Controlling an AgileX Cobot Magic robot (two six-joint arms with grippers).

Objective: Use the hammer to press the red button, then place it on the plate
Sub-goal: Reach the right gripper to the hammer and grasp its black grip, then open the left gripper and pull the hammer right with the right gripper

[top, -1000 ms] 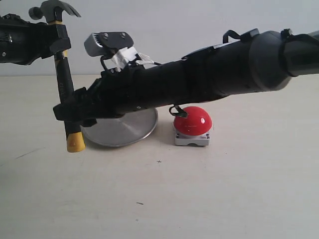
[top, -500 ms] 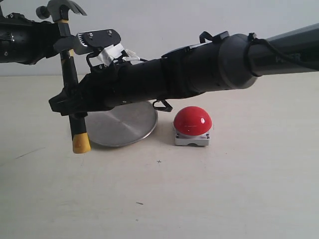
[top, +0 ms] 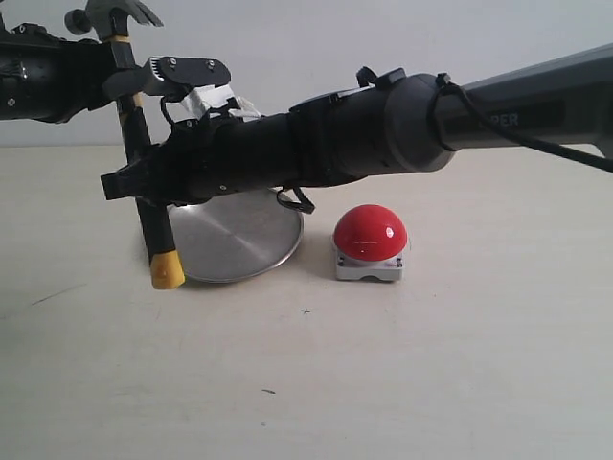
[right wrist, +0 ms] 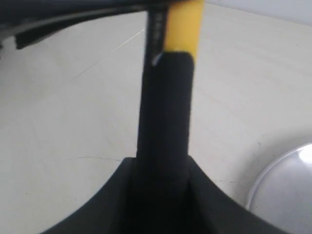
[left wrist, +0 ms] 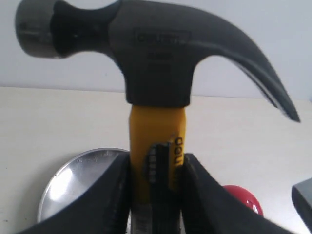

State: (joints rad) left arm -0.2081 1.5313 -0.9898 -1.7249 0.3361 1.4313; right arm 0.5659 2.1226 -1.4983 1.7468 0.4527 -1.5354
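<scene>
The hammer (top: 144, 192) hangs tilted in the air at the left, dark head up and yellow end low beside the plate (top: 239, 244). My left gripper (top: 123, 81) is shut on the handle just under the head (left wrist: 156, 48). My right gripper (top: 129, 180) reaches across from the right and is shut on the black part of the handle (right wrist: 165, 112) lower down. The red button (top: 371, 233) stands on its grey base to the right of the plate, below the right arm. The left wrist view shows the plate (left wrist: 78, 180) and the button (left wrist: 243, 197) behind the fingers (left wrist: 109, 195).
The pale tabletop (top: 383, 383) runs out in front of the plate and button. A white wall closes the back. The long black right arm (top: 383, 134) spans the scene above the plate. The plate's rim (right wrist: 287, 190) shows in the right wrist view.
The right arm has risen, uncovering the red button. The hammer has tilted, its yellow end swinging right towards the plate's edge. The left gripper still holds the handle, and the right one has now closed on it.
</scene>
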